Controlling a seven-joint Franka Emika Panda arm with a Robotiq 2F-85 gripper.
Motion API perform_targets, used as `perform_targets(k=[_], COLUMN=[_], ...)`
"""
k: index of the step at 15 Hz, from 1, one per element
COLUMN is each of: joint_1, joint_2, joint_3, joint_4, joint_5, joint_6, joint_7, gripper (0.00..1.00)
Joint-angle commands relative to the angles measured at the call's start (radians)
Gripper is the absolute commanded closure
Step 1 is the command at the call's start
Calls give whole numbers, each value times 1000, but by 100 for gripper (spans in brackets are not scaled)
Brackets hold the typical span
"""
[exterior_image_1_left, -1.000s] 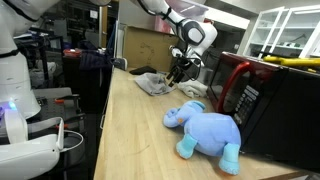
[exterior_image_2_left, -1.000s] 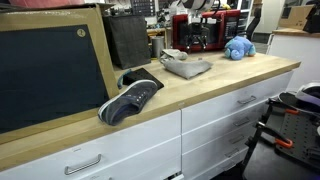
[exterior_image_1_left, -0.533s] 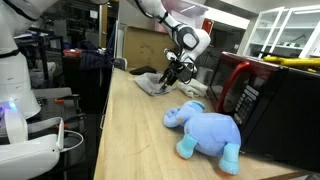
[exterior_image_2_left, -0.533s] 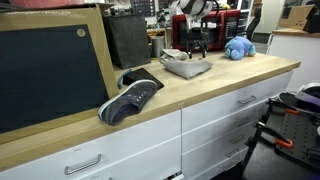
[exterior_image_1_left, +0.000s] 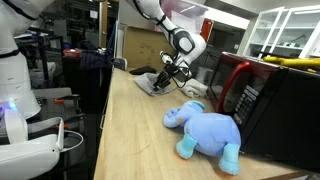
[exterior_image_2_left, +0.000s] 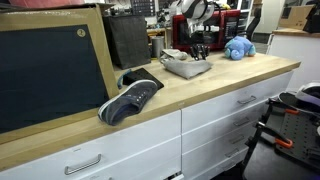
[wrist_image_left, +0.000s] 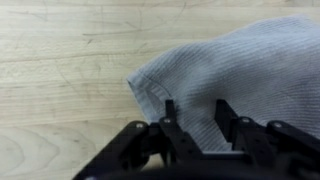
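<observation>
A grey knitted cloth (wrist_image_left: 245, 65) lies crumpled on the wooden countertop (exterior_image_1_left: 135, 135), seen in both exterior views (exterior_image_1_left: 150, 84) (exterior_image_2_left: 186, 67). My gripper (wrist_image_left: 195, 108) points down onto the cloth near its edge. Its two black fingers (wrist_image_left: 170, 112) stand a little apart, with grey fabric showing flat between them and no fold visibly pinched. In the exterior views the gripper (exterior_image_1_left: 172, 72) (exterior_image_2_left: 200, 52) is down at the cloth's top, with the arm reaching in from above.
A blue plush elephant (exterior_image_1_left: 206, 128) (exterior_image_2_left: 238, 47) lies near the cloth, beside a red and black microwave (exterior_image_1_left: 255, 95). A grey sneaker (exterior_image_2_left: 130, 97) rests on the counter in front of a large black framed board (exterior_image_2_left: 55, 70). Drawers (exterior_image_2_left: 215, 120) run below the counter.
The gripper has come down and across from beside the microwave onto the grey cloth, and its fingers have drawn closer together.
</observation>
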Motion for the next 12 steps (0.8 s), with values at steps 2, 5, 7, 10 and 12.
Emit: perform_targets(k=[2, 5, 7, 10, 12], joint_1=[5, 3, -2, -12, -21], joint_2=[-77, -102, -125, -182, -236], joint_3=[-1, -1, 0, 4, 5], joint_4=[-68, -80, -88, -122, -158], joint_5=[-4, -1, 1, 6, 3], joint_6=[-3, -10, -27, -74, -126], joint_7=[-24, -31, -45, -98, -163], gripper=[91, 100, 100, 99, 99])
